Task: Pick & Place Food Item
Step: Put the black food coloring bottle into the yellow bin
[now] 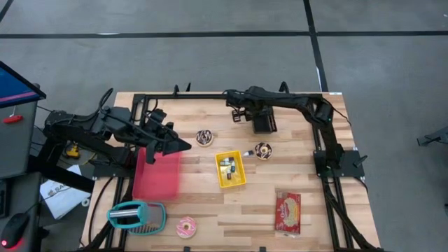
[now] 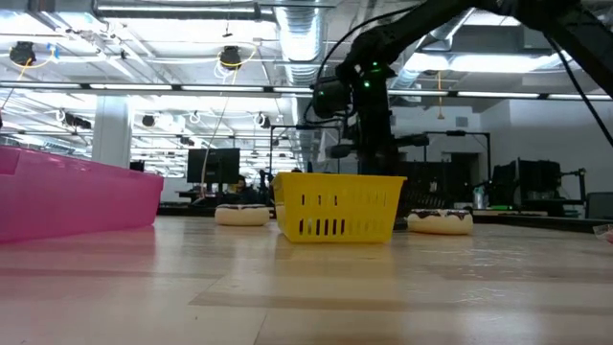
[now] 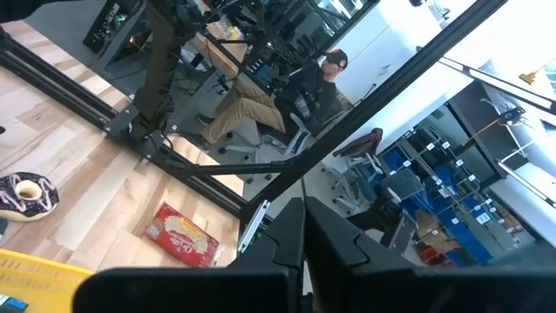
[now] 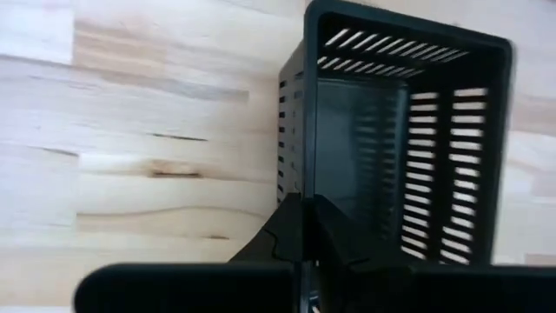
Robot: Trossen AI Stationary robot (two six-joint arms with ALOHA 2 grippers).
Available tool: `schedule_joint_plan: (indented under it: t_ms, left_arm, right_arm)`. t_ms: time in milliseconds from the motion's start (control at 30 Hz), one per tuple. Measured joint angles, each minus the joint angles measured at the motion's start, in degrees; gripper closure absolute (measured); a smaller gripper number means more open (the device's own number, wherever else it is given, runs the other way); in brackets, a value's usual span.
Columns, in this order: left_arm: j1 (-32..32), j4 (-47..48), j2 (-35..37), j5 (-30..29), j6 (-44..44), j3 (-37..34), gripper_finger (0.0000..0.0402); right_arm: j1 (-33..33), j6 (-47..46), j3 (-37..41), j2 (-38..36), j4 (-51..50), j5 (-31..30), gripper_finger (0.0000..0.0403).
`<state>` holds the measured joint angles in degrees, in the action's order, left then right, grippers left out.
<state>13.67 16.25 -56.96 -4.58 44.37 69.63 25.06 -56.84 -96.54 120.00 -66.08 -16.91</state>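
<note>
Three ring doughnuts (image 1: 204,137), one slatted black plastic basket (image 1: 264,123), one yellow basket (image 1: 230,169) on pale wood. The left gripper (image 1: 183,145) is pinched closed, empty; the right gripper is pinched closed on the black basket's rim

A robotics lab or workshop. Behind the table (image 2: 306,278) hang exposed ducts (image 2: 297,29) and strip lights, above monitors (image 2: 213,163) (center left). A person (image 3: 295,87) sits among office chairs (image 3: 360,165).

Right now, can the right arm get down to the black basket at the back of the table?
Yes, it is already there. The right gripper is shut on the rim of the black basket, pointing down, with bare table around it. It would need to open first to let go of the rim.
</note>
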Motion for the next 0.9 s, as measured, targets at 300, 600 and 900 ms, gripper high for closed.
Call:
schedule_joint_plan:
  t_ms: [300,600,900]
  left_arm:
    - [-0.02,0.01,0.01,0.37,0.03,0.00,0.0401]
    - [-0.02,0.02,-0.01,0.37,0.88,0.00,0.0402]
    - [-0.02,0.00,-0.01,0.37,1.10,0.00,0.0401]
  right_arm:
    - [0.75,-1.49,11.36,-6.12,7.77,1.31,0.0403]
    - [0.73,-0.36,14.22,-8.00,13.01,1.96,0.0382]
    - [0.02,0.35,14.22,-8.00,17.72,1.33,0.0327]
